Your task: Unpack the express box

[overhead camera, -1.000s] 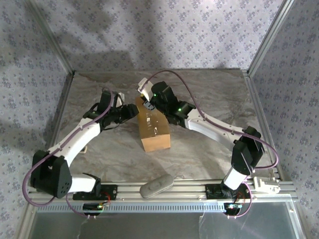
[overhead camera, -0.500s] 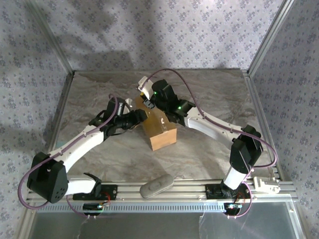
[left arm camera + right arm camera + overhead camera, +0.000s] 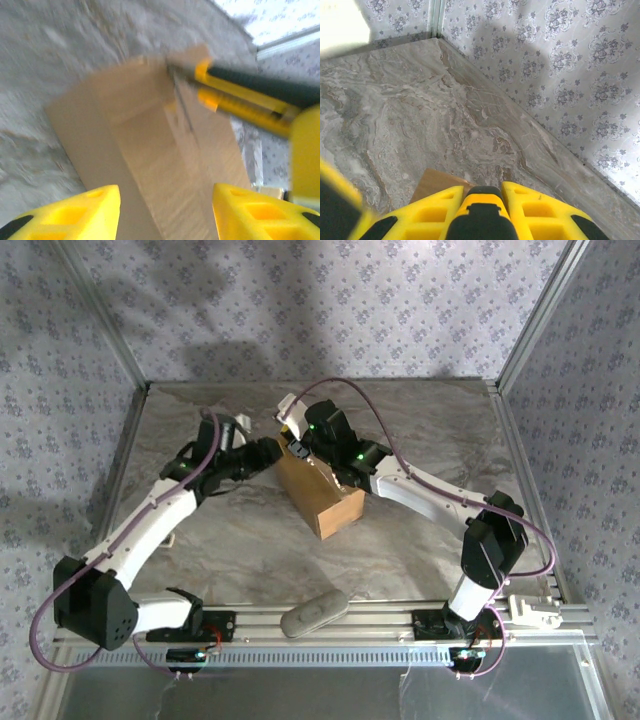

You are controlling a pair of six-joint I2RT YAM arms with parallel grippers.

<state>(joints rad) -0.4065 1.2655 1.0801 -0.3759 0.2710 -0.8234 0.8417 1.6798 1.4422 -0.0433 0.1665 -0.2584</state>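
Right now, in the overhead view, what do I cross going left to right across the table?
Left arm's shoulder → left tool → express box → right arm's elbow → small white part on the rail.

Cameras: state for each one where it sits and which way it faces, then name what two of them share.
Top external: above and behind the bases, looking down on the table; both arms and the express box show.
Left wrist: on the left arm, facing the box; open left gripper at the bottom.
Right wrist: on the right arm, facing table and corner walls; right gripper shut on a utility knife.
Shared: both wrist views show the knife.
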